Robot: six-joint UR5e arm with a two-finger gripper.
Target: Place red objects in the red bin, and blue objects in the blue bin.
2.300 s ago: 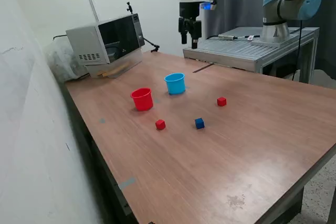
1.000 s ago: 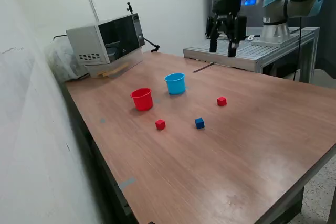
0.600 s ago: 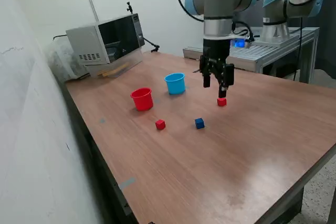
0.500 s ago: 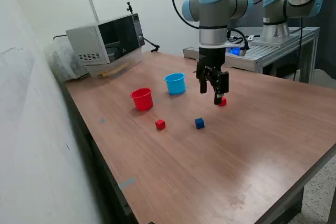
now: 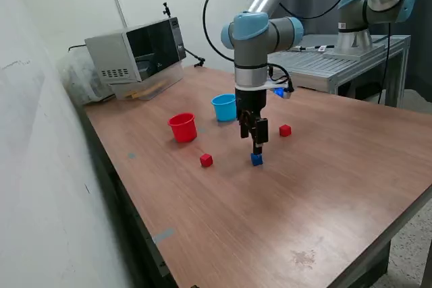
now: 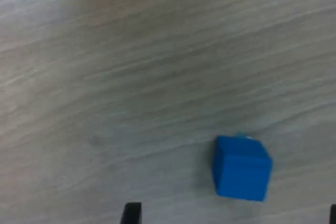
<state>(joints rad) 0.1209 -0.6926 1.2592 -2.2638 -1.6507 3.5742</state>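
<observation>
Fingers (image 5: 258, 141) hang spread just above the blue cube (image 5: 256, 159) on the tabletop (image 5: 324, 187), gripping nothing; the wrist view shows the cube between their tips, apparently lined up so they can descend around it.

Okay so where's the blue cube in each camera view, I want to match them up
Exterior view: the blue cube sits on the wooden table, directly under the gripper, with a red cube off to the exterior view's left.
Wrist view: the blue cube fills the area near the two dark fingertips at the picture's edge.
Shared landmark: the gripper's fingertips, just above the cube in the exterior view and at the bottom edge in the wrist view.
</observation>
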